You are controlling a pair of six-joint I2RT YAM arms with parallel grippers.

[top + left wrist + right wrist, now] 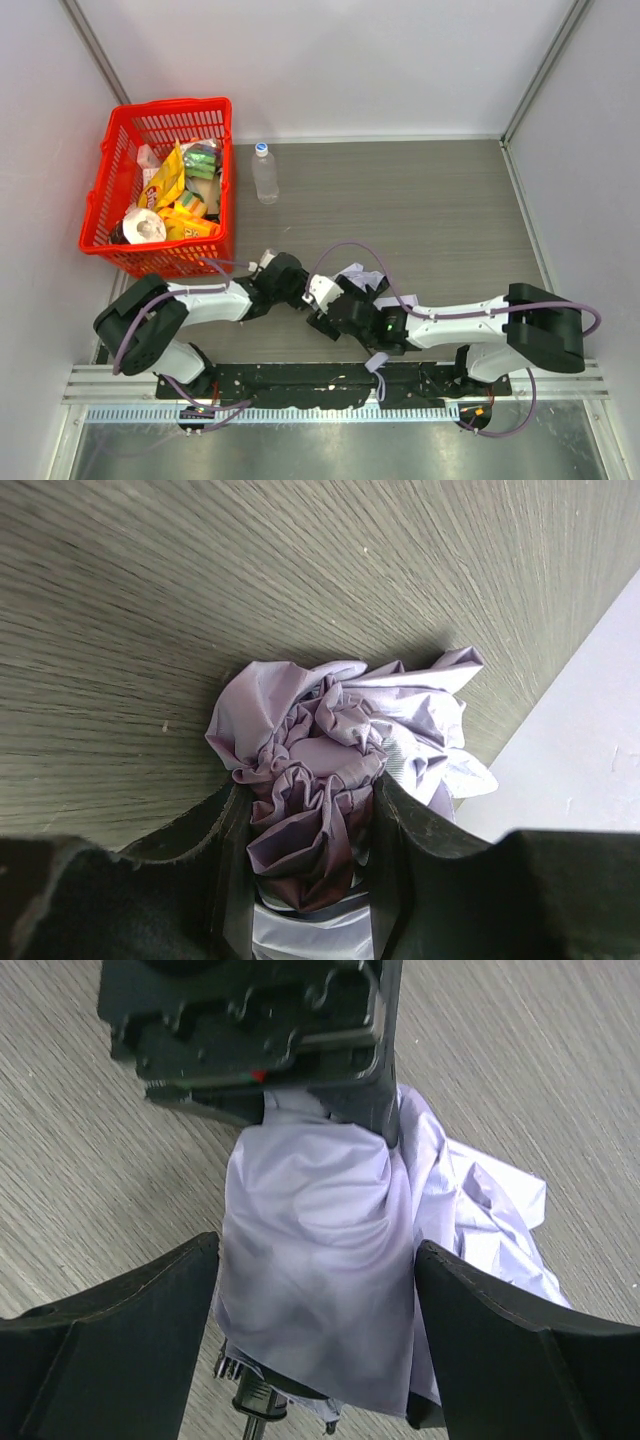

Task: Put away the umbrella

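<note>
The umbrella (355, 272) was seen bundled at the near middle of the desk (420, 200), between the two arms. Its crumpled lavender canopy was pinched by the part-closed left tool (310, 825). The right tool (315, 1260) was spread wide, one finger on each side of the fabric, with no squeeze visible. A red basket (170, 104) and a bottle (265, 175) were seen well apart from it.

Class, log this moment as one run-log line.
left hand: shut on umbrella | right hand: open, straddling it | status: not stowed
</note>
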